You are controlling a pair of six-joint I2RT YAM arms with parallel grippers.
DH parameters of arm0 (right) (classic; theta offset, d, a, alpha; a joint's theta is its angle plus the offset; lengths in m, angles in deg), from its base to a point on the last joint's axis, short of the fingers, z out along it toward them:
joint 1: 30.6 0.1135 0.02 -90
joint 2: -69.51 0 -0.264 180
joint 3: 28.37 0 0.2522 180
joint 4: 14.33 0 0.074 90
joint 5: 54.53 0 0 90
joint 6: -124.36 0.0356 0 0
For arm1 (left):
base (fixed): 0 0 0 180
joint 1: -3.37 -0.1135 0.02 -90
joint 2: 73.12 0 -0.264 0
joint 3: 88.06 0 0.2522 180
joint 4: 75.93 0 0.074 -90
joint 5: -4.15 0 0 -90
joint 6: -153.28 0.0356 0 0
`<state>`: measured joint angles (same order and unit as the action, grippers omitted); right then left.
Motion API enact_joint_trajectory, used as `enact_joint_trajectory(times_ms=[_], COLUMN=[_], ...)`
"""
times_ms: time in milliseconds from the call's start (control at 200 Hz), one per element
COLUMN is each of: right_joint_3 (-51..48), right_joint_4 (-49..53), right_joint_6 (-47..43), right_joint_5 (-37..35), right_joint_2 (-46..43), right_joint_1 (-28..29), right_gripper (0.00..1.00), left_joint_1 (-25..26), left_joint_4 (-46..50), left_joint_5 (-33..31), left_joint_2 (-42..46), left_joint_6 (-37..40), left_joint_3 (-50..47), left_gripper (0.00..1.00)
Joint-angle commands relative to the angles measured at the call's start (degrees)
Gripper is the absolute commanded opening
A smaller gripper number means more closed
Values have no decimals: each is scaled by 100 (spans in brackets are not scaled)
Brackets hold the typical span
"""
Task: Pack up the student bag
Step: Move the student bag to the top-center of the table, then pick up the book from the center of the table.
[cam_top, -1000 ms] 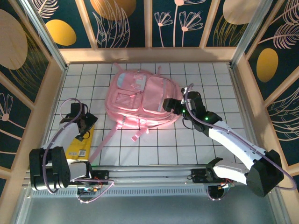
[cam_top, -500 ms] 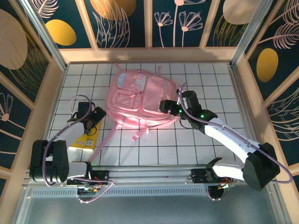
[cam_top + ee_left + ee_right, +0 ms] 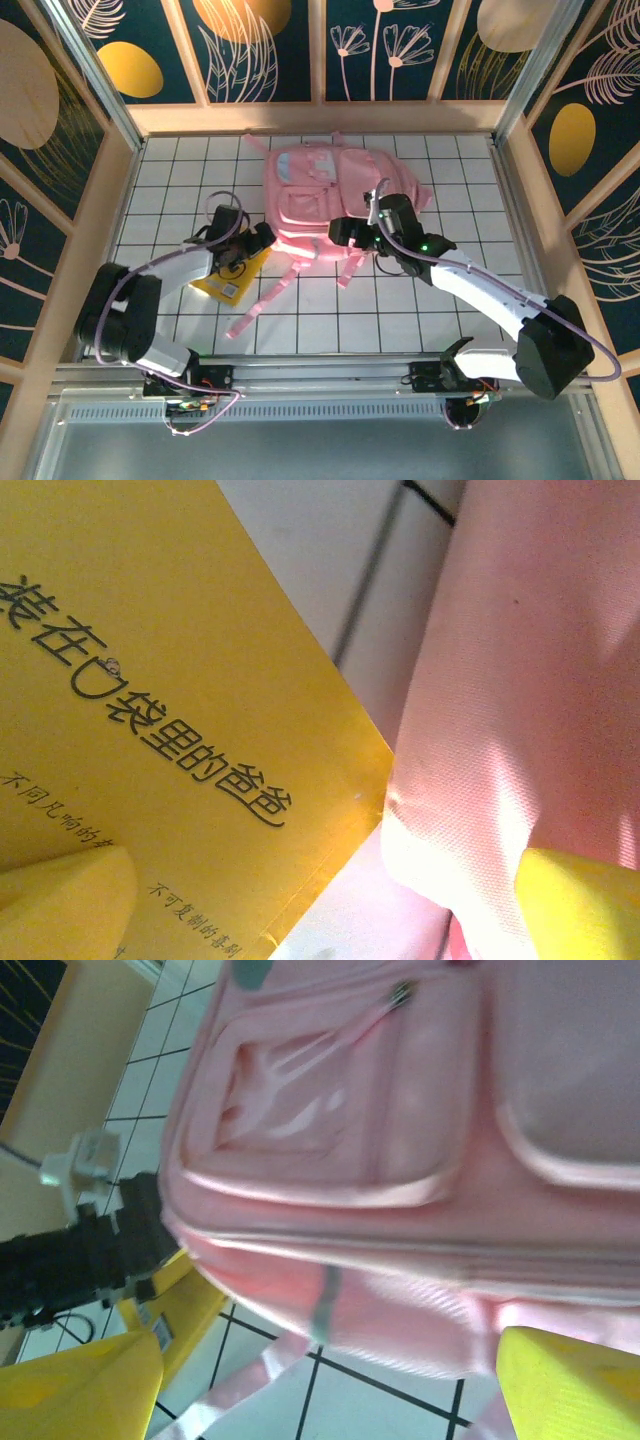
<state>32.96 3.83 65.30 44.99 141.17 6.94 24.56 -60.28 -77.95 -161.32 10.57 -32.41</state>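
Item one: student bag, large, soft, pink; lies flat on the white gridded table, in the middle toward the far side, front pockets facing up; a pale-blue patch sits near its far end; pink straps trail off its near-left corner across the tiles. Front pocket, in the right wrist view of the bag: flap flat, zip pull at its upper corner, contents cannot be told. Item two: yellow book with dark printed characters on its cover; flat on the table just beside the bag's near-left edge, outside the bag; in the left wrist view the book has its corner just beside or touching the pink fabric; which, cannot be told. Left gripper: jaws spread wide, over the book's corner and the bag's edge, one yellow fingertip above the cover. Right gripper: jaws spread wide, over the bag's near edge, fingertips on either side of it; contact with the fabric cannot be told.
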Motion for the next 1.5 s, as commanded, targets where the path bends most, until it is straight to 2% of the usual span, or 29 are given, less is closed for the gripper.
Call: enact_joint_trajectory(times_ms=[0,145,225,290,400,521,636,751,826,911,1036,1176,1326,1386,1491], right_joint_3=[-97,-114,-94,-92,-84,-31,106,215,321,554,827,1233,1505,1652,1799], right_joint_4=[-190,-64,17,65,53,-84,-213,-509,-707,-724,-779,-447,-61,244,749], right_joint_6=[124,60,36,35,69,172,337,573,746,848,1067,1219,1114,912,544], right_joint_5=[-133,-257,-247,-234,63,738,1243,1570,1722,1816,1935,1682,1183,751,-450], right_joint_2=[11,-72,-142,-211,-165,238,828,1396,1807,2269,2810,3295,3512,3507,3257], right_joint_1=[35,24,16,-6,-58,-37,85,280,383,482,525,518,626,744,1045], right_gripper=[87,87,87,86,83,79,73,72,74,76,77,77,78,78,79], left_joint_1=[571,1067,1071,1063,881,410,-137,-514,-575,-593,-590,-586,-553,-521,-424], left_joint_4=[-185,-768,-881,-560,40,619,1085,1055,942,759,423,11,-31,-47,-62], left_joint_5=[852,1230,1156,920,749,746,335,89,-222,-226,253,855,1072,1141,1301], left_joint_2=[-771,-962,-573,-118,550,846,670,154,-140,-410,-599,-518,-206,-17,280], left_joint_6=[-303,-864,-1058,-950,-613,-91,391,603,680,692,564,320,161,94,-55], left_joint_3=[229,616,570,618,709,789,837,863,889,925,805,377,-7,-203,-519], left_gripper=[98,99,99,99,99,99,98,99,99,99,99,98,97,97,97])
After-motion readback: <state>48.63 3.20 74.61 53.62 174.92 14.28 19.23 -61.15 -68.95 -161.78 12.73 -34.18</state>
